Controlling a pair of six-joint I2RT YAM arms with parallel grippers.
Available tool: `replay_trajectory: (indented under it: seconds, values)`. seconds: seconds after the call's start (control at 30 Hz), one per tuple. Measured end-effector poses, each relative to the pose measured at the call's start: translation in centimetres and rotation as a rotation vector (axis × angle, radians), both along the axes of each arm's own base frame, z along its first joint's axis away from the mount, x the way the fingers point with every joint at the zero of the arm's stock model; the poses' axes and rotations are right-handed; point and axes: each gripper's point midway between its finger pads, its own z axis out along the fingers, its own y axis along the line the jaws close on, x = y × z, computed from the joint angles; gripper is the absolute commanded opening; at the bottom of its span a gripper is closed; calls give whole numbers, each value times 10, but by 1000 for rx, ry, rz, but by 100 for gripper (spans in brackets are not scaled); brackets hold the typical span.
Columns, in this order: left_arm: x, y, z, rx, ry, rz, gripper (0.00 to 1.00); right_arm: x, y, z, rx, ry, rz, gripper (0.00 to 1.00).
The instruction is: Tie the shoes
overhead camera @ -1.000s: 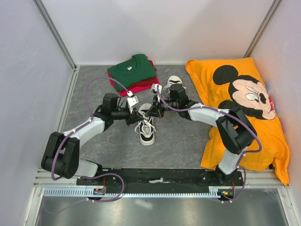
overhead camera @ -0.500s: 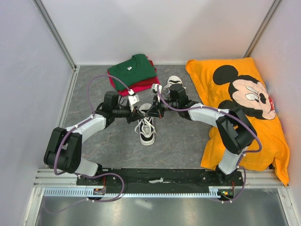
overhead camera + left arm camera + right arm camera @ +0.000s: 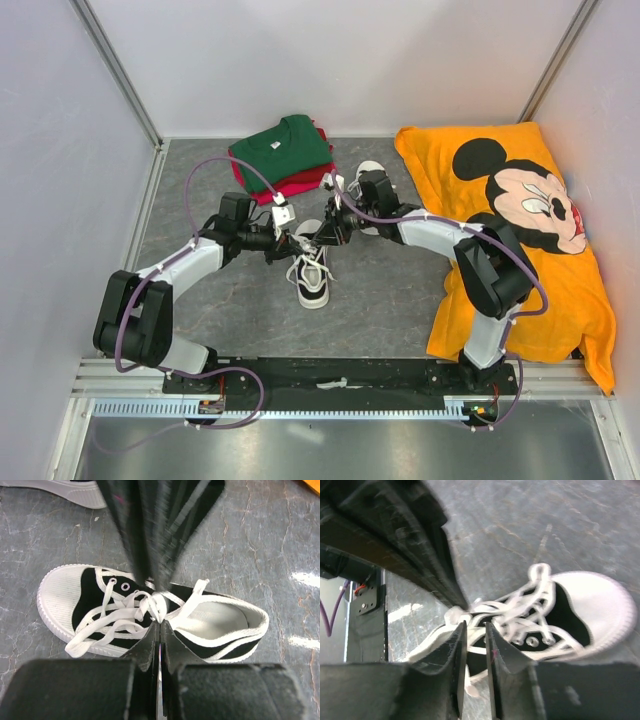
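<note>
We see one shoe [image 3: 311,272] on the table [image 3: 200,200] between the arms. Its long axis runs near to far, with the toe cap away from the bases. The second shoe [image 3: 371,171] lies beyond it, to the right. The left gripper [image 3: 159,630] is pressed together at the lace knot [image 3: 156,602]; whether lace is pinched we cannot tell. The right gripper [image 3: 475,630] stands slightly apart at the same knot.
</note>
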Motion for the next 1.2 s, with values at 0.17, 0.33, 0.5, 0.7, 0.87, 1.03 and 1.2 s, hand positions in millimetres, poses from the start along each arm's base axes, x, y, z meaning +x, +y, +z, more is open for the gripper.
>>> replay_trajectory:
  seconds: [0.17,0.33,0.5,0.7,0.87,1.03,1.2]
  values:
    - [0,1,-3,21,-3,-19,2,24,-6,-2,-26,51,-48,31]
    - [-1,2,-10,37,7,-31,2,35,-6,-15,-97,73,-63,25]
    - [-3,2,-12,50,5,-36,1,33,-3,-32,-185,63,-45,26]
    - [-3,2,-13,62,2,-35,2,24,-2,-44,-262,32,-7,31]
    - [-3,2,-15,67,6,-34,1,18,-2,-46,-290,12,20,32]
    - [0,3,-18,79,7,-29,2,18,0,-48,-317,-20,44,32]
    - [1,3,-19,86,-1,-27,2,16,2,-59,-357,-35,66,19]
